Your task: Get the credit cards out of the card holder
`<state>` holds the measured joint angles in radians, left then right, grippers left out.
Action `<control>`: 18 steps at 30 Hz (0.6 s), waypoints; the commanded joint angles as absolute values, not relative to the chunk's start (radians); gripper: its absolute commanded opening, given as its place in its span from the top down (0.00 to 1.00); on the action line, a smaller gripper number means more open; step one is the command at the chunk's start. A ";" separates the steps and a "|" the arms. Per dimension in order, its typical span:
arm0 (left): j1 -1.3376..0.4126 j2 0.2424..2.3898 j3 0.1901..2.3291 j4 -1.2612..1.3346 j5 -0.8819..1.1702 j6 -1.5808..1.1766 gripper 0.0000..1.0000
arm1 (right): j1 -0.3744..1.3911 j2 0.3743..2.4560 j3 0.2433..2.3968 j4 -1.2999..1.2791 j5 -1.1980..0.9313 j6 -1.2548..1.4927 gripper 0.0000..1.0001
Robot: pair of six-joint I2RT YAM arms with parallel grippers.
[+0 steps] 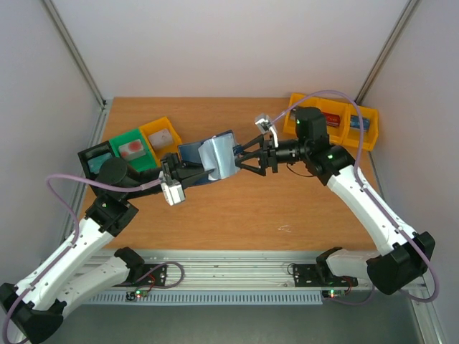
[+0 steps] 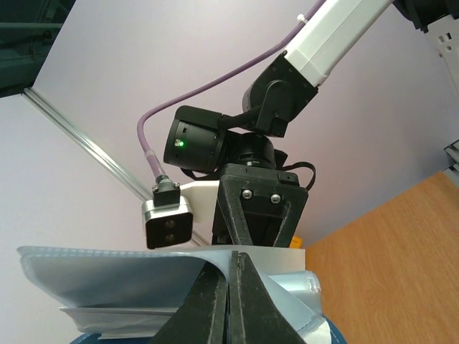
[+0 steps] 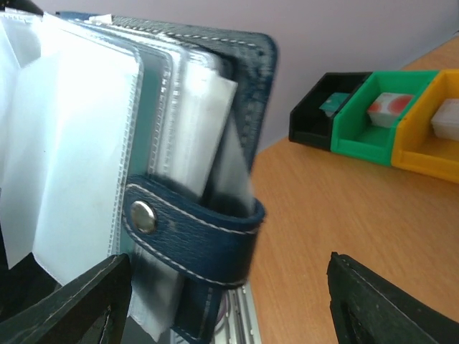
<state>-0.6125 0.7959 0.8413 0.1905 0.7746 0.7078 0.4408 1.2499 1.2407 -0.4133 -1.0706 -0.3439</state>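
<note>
Wood desk (image 1: pixel 287 208), mid-span: left gripper (image 2: pixel 231 264) clamped shut on the card holder (image 1: pixel 215 158), holding it open off the surface so its clear sleeves (image 3: pixel 79 143) face the right gripper (image 1: pixel 237 158), jaws wide and empty, apparently lined up to pull the credit cards (image 3: pixel 208 115)

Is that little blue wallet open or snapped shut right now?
Open. On the card holder, the snap strap is unfastened, its stud bare, and the clear sleeves fan out from the navy cover.
</note>
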 commanded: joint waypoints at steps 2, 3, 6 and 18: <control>-0.614 0.783 0.862 0.265 0.797 0.717 1.00 | 0.498 1.277 1.289 -0.385 -1.137 -0.335 0.24; -0.614 0.782 0.859 0.265 0.795 0.716 1.00 | 0.510 1.282 1.293 -0.378 -1.152 -0.333 0.24; -0.614 0.781 0.849 0.260 0.785 0.714 1.00 | 0.528 1.289 1.306 -0.368 -1.177 -0.324 0.24; -0.613 0.783 0.827 0.253 0.760 0.705 1.00 | 0.550 1.280 1.286 -0.158 -1.206 -0.127 0.62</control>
<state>-0.6125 0.7959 0.8394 0.1909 0.7765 0.7040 0.5373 1.2900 1.2739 -0.2295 -1.1938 -0.1928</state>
